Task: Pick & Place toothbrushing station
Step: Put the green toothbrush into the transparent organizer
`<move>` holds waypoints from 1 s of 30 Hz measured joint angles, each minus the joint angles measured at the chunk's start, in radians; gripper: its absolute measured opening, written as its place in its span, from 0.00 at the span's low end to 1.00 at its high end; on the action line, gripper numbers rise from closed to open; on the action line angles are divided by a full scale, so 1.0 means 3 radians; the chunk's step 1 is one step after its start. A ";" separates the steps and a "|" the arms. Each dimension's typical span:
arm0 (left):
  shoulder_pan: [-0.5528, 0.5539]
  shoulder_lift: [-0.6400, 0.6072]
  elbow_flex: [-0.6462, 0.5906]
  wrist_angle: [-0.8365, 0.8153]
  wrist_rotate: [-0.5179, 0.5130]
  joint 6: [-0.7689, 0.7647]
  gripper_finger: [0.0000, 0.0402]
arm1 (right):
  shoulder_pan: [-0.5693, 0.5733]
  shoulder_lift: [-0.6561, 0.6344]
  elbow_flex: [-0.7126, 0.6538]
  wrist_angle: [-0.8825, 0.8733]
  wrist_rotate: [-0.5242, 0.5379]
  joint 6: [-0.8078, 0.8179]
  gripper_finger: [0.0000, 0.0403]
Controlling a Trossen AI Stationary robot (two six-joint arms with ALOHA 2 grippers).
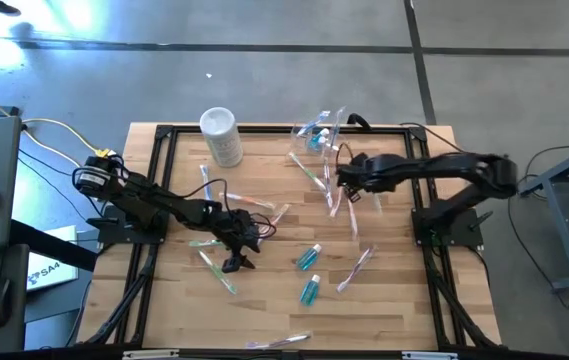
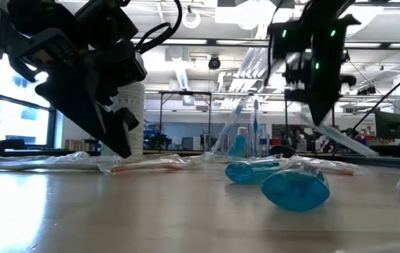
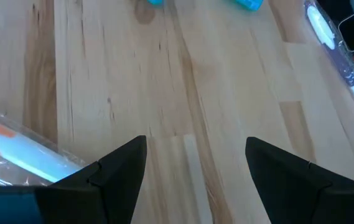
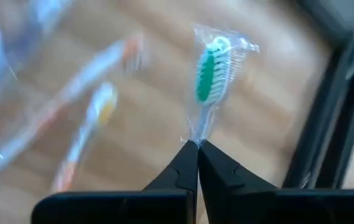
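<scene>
- The table point(image 1: 384, 310) is pale butcher-block wood inside a black frame, standing on a grey concrete floor; the low view looks into a large, brightly lit workshop hall.
- Wrapped toothbrushes lie scattered over the wood, with two blue tubes point(image 1: 309, 274) near the middle and a whitish cylindrical container point(image 1: 221, 135) at the far side.
- The clear toothbrushing station point(image 1: 318, 130) stands at the far edge, already holding some items.
- The right gripper point(image 1: 345, 178) hangs just in front of the station, clenched on a wrapped green-bristled toothbrush point(image 4: 213, 79), held clear of the wood.
- The left gripper point(image 1: 248, 250) hovers low over bare wood left of centre, fingers spread, holding nothing.
- The near half of the table has the most open room.
</scene>
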 joint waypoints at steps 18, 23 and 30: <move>-0.0161 0.0000 0.0000 0.0276 -0.0046 0.0251 0.67 | -0.0036 -0.0612 -0.0955 0.4865 0.0952 -0.2480 0.01; -0.0150 -0.0001 0.0000 0.0245 -0.0046 0.0332 0.67 | -0.0340 -0.0456 -0.1128 0.5356 0.0924 -0.2438 0.01; -0.0140 -0.0001 0.0000 0.0220 -0.0091 0.0464 0.67 | -0.0598 -0.0178 -0.1153 0.5734 0.0645 -0.2526 0.01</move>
